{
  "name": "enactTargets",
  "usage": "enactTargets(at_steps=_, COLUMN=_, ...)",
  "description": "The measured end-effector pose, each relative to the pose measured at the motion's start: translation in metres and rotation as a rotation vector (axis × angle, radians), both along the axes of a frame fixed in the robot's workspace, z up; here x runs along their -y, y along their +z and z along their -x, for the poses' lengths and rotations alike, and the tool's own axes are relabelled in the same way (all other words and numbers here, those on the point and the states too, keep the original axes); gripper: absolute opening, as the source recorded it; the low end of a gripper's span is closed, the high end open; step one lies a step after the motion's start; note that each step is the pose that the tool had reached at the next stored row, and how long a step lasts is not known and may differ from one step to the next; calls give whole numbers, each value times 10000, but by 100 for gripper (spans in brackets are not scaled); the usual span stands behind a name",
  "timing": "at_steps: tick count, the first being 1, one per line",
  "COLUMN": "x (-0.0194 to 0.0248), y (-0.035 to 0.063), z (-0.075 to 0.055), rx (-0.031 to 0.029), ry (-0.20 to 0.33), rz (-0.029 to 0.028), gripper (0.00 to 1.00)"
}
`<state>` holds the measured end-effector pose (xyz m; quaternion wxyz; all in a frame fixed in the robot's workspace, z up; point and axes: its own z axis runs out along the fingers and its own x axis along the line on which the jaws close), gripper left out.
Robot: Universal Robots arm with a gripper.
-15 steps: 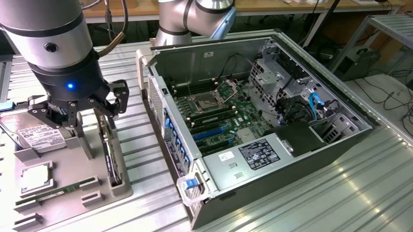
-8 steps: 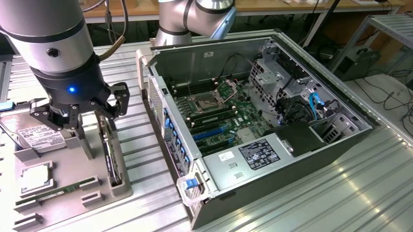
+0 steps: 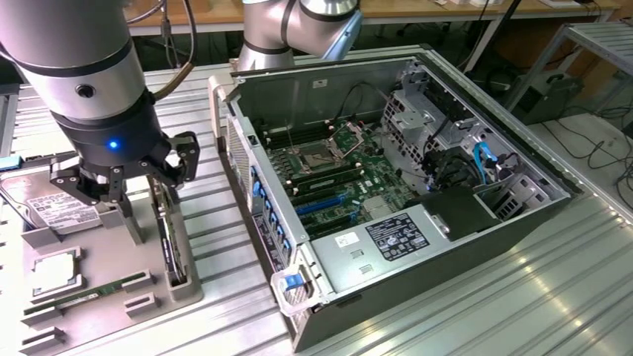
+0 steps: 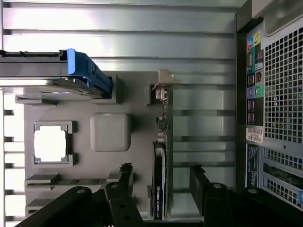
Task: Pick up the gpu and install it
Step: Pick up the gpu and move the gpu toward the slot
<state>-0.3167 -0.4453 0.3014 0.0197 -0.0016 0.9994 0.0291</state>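
Observation:
The gpu (image 3: 169, 241) stands on its long edge in a slot of the grey fixture tray (image 3: 109, 319), at the exterior view's left. In the wrist view the gpu (image 4: 159, 161) appears edge-on as a thin dark board with its pale metal bracket (image 4: 164, 87) at the far end. My gripper (image 3: 144, 185) hangs just above the card and is open. In the wrist view the gripper (image 4: 162, 176) straddles the card, with one of the black fingers (image 4: 125, 176) on each side and a gap to the board. Nothing is held.
The open computer case (image 3: 416, 245) lies to the right of the tray, its motherboard (image 3: 327, 167) exposed; its rear panel (image 4: 274, 94) is close beside the fixture. On the tray sit a hard drive (image 3: 50, 204) with a blue caddy (image 4: 83, 71), a CPU (image 3: 55, 271) and a memory stick (image 3: 89, 294).

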Motion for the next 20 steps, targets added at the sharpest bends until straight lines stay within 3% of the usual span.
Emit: enactTargets(at_steps=20, x=18, y=-205, z=0, rx=73, ry=13, rz=-26, gripper=60)
